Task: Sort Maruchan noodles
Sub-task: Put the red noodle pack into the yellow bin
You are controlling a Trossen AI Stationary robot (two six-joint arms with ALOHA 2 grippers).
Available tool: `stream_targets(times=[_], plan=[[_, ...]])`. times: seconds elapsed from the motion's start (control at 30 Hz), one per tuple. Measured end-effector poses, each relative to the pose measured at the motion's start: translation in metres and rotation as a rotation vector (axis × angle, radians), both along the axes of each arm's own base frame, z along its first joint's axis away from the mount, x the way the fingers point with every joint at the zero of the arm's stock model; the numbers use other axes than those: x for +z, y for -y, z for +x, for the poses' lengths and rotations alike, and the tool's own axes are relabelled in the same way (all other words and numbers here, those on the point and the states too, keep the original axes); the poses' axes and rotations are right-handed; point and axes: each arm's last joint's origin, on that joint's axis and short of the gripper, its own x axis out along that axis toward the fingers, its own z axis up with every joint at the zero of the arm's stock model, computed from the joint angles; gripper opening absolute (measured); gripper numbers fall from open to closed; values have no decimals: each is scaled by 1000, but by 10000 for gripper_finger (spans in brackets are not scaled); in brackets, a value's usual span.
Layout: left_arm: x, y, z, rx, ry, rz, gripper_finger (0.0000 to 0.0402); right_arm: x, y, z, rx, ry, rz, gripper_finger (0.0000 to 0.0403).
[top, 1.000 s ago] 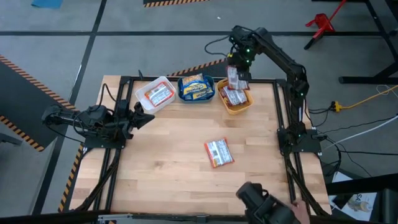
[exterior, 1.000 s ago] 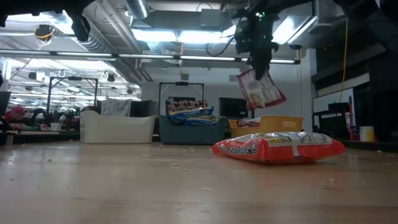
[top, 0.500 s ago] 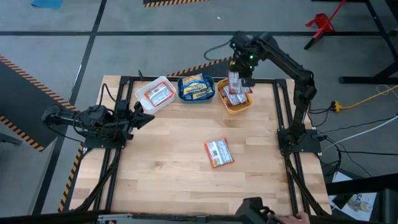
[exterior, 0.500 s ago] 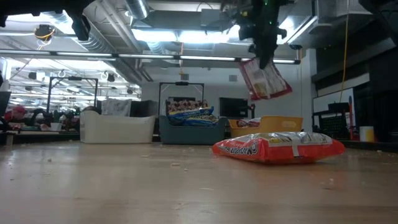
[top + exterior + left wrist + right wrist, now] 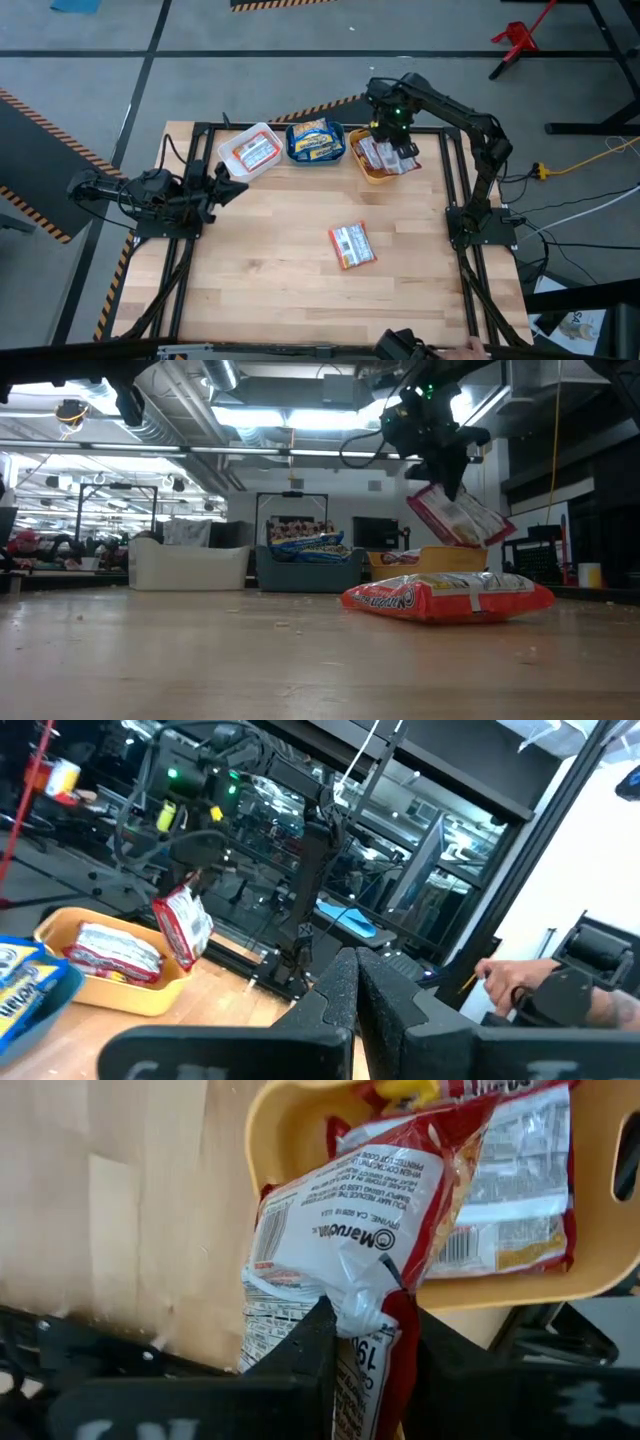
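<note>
My right gripper (image 5: 392, 130) is shut on a red Maruchan packet (image 5: 400, 156) above the orange bin (image 5: 363, 170) at the table's far right; the packet also shows in the low view (image 5: 460, 518) and the right wrist view (image 5: 350, 1230). Red packets (image 5: 510, 1210) lie in the orange bin. Another red packet (image 5: 352, 245) lies flat on the table's middle. My left gripper (image 5: 236, 190) rests shut and empty at the table's left. My right gripper pinches the packet's crimped end (image 5: 365, 1320) between its two fingers, coming from above. The packet hangs tilted below the fingers, clear of the table, its lower end over the orange bin's right rim (image 5: 590, 1270).
A white bin (image 5: 228, 150) with an orange packet and a teal bin (image 5: 292, 150) with blue packets stand left of the orange bin along the far edge. A person's hand (image 5: 510, 985) shows at the table's near right edge. The table's near half is bare wood except for the lying packet.
My right gripper has come down toward the orange bin, still shut on the red packet. The packet has sunk with it and swung toward the table's right edge, hanging more tilted than before.
</note>
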Motion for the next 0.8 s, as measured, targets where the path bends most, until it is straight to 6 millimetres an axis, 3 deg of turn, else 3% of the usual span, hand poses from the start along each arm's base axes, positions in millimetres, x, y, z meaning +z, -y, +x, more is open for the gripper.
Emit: stream_targets(times=[0.5,0.8], plan=[[0,-2,0,99,-19,71,0,-2,6,9,77,113,-45,60],[0,-3,0,108,-19,69,0,-15,15,18,108,100,-79,60]])
